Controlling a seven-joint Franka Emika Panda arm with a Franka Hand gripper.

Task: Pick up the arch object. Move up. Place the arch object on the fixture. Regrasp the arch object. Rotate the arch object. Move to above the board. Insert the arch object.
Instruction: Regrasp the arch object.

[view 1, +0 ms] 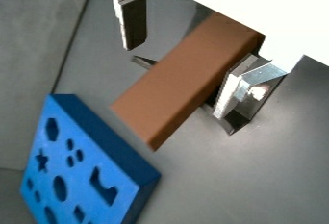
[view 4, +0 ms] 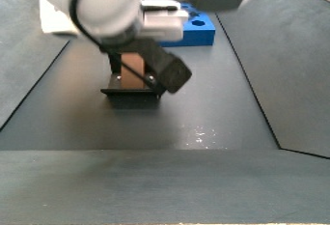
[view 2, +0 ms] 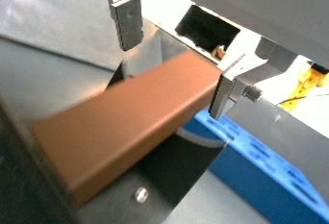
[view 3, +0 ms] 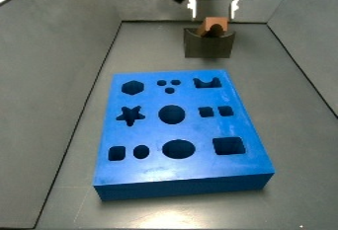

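My gripper (view 3: 215,19) over the fixture (view 3: 209,43) at the far end of the floor | fingers (view 1: 133,21) spread, either side of the arch object (view 1: 188,75), pads not clearly touching it | arch object sits in fixture's scooped top (view 4: 133,94) | board (view 3: 180,127) lies nearer, well apart, cutouts empty.

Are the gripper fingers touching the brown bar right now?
Cannot tell. In a wrist view the gripper straddles the brown bar, one finger against its side, the other looking clear. No view settles it.
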